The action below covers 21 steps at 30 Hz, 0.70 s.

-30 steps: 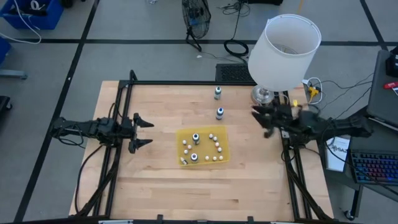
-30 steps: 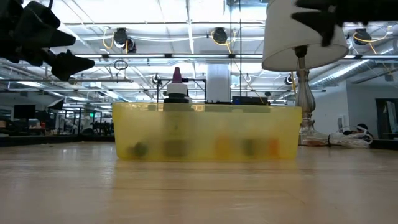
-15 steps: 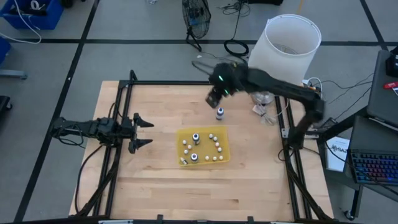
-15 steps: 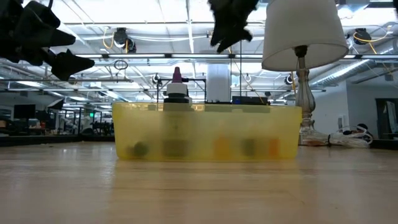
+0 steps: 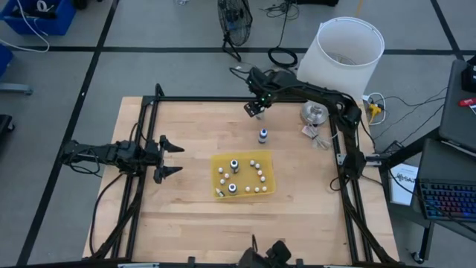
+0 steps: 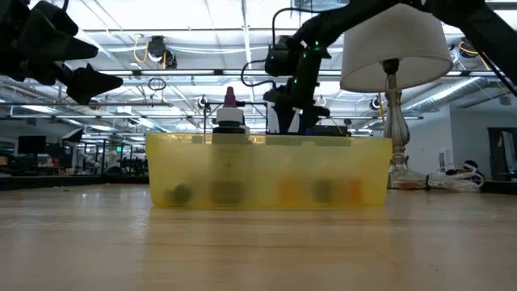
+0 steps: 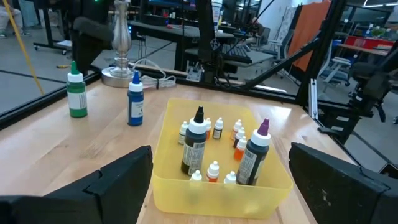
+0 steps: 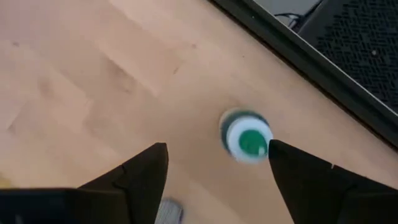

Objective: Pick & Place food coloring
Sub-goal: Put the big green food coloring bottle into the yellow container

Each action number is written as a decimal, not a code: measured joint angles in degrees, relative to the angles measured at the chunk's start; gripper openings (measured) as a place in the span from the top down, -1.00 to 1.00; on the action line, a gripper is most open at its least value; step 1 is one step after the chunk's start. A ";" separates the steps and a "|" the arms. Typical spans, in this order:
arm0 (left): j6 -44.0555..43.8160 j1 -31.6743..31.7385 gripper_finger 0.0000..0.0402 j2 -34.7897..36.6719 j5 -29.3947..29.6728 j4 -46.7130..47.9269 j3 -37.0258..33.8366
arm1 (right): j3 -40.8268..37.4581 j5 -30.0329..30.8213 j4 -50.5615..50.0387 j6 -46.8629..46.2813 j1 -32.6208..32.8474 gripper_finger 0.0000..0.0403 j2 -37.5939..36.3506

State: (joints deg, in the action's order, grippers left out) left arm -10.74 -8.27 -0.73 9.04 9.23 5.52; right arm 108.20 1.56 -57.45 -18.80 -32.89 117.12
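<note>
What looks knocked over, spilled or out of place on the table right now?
A small bottle lies on its side in the yellow tray. The green bottle and blue bottle stand upright on the table; two dark bottles stand in the yellow tray. The right gripper hangs open above the green bottle; the left gripper waits open at the left side.

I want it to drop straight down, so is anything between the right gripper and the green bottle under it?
Nothing visible. The right gripper hangs open above the green bottle, whose cap shows uncovered between its fingers, with only bare table around it. The blue bottle stands apart, nearer the yellow tray.
</note>
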 joint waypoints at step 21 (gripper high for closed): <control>0.00 0.00 -0.86 0.00 0.00 0.00 0.02 | -12.22 0.57 13.21 4.01 -1.11 -0.30 0.36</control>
State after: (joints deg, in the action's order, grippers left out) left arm -10.74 -8.27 -0.73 9.04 9.23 5.54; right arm 95.99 2.13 -44.25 -14.79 -34.00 117.49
